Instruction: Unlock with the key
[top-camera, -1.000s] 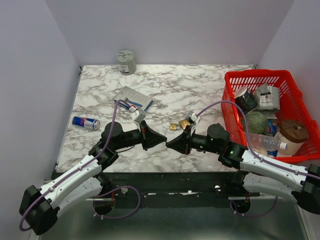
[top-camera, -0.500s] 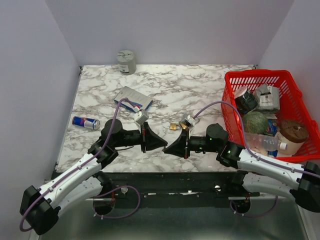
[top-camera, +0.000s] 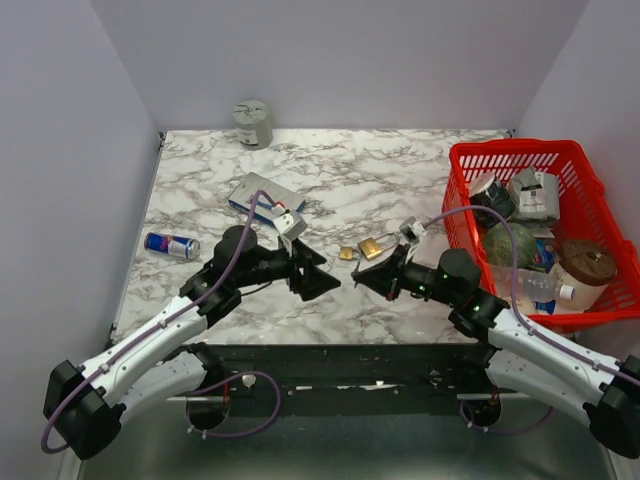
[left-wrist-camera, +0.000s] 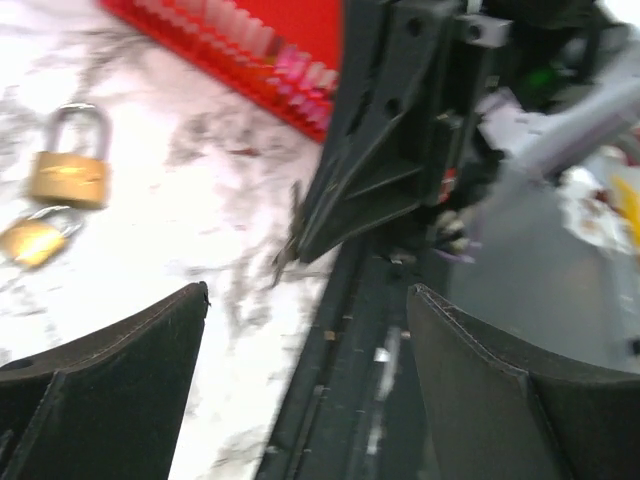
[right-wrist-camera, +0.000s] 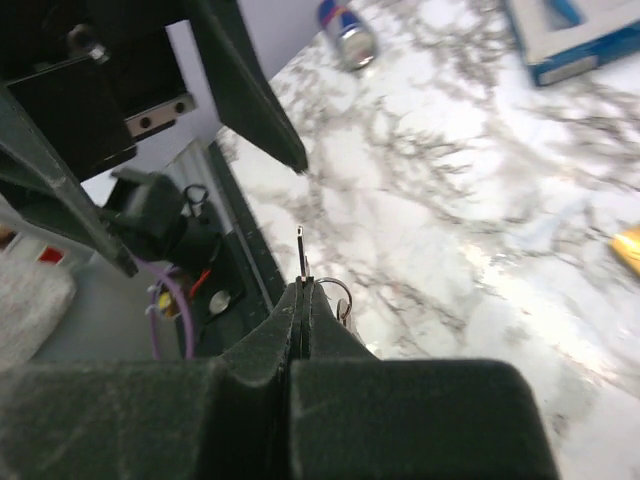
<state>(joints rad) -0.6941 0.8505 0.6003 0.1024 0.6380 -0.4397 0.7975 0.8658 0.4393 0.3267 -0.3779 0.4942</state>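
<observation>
Two brass padlocks lie side by side on the marble table, the larger padlock (top-camera: 370, 247) (left-wrist-camera: 68, 170) beside the smaller padlock (top-camera: 346, 253) (left-wrist-camera: 30, 240). My right gripper (top-camera: 356, 278) (right-wrist-camera: 303, 285) is shut on the key (right-wrist-camera: 300, 250), whose thin blade sticks out past the fingertips with its ring (right-wrist-camera: 338, 290) hanging beside them. It hovers near the table's front edge, just in front of the padlocks. My left gripper (top-camera: 325, 272) (left-wrist-camera: 308, 290) faces it from the left, open wide and holding nothing. The left wrist view shows the key (left-wrist-camera: 290, 235) at the right gripper's tip.
A red basket (top-camera: 470, 160) full of items stands at the right. A blue and grey box (top-camera: 262, 195) (right-wrist-camera: 570, 35) and a drink can (top-camera: 171, 245) (right-wrist-camera: 345, 30) lie to the left. A grey tin (top-camera: 253, 123) stands at the back edge.
The two grippers met tip to tip; the left one has since opened wide and let go of the key. The right gripper stays shut on it and has drawn back to the right.
</observation>
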